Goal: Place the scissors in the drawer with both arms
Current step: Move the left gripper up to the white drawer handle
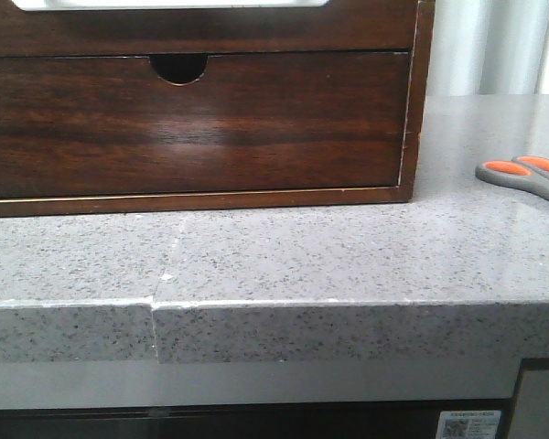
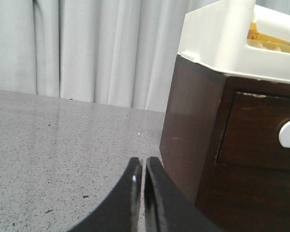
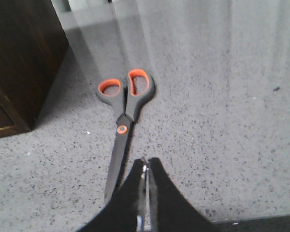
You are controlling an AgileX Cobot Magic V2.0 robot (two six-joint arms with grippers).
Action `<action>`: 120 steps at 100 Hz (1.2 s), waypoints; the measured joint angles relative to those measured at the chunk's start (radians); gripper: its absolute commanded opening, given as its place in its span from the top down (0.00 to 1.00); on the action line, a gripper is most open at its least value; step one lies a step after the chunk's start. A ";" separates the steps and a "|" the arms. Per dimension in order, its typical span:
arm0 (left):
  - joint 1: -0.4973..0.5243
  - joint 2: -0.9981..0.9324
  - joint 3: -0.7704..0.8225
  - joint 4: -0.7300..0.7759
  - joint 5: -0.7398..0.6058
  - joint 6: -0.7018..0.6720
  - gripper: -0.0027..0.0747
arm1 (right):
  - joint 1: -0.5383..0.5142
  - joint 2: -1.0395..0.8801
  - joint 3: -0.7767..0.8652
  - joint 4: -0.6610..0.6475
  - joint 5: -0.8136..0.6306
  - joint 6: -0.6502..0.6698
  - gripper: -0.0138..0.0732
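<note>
Grey speckled worktop (image 1: 284,256): scissors (image 3: 124,113) lie flat right of the cabinet (image 1: 192,119), blades closed. We see both arms' fingers pressed together, empty. Right fingers (image 3: 146,166) should open, straddle the pivot, descend square; left goes for the drawer (image 2: 261,130).

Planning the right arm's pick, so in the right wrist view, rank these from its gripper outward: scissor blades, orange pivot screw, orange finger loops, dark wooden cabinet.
1. Scissor blades, lying just beside the right gripper.
2. Orange pivot screw, farther along the scissors.
3. Orange finger loops, at the scissors' far end.
4. Dark wooden cabinet, off to one side.
</note>
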 measured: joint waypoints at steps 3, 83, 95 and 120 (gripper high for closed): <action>0.000 0.017 -0.006 0.000 -0.005 0.000 0.99 | 0.000 0.019 -0.002 0.001 -0.008 0.000 0.91; -0.032 0.182 -0.017 0.087 -0.231 0.000 0.51 | 0.000 0.109 -0.002 0.001 -0.025 0.000 0.91; -0.096 0.226 -0.046 0.225 -0.235 0.000 0.51 | 0.000 0.109 -0.002 0.001 -0.025 0.000 0.91; -0.266 0.377 -0.125 0.495 -0.251 0.000 0.51 | 0.000 0.109 -0.002 0.001 -0.025 0.000 0.91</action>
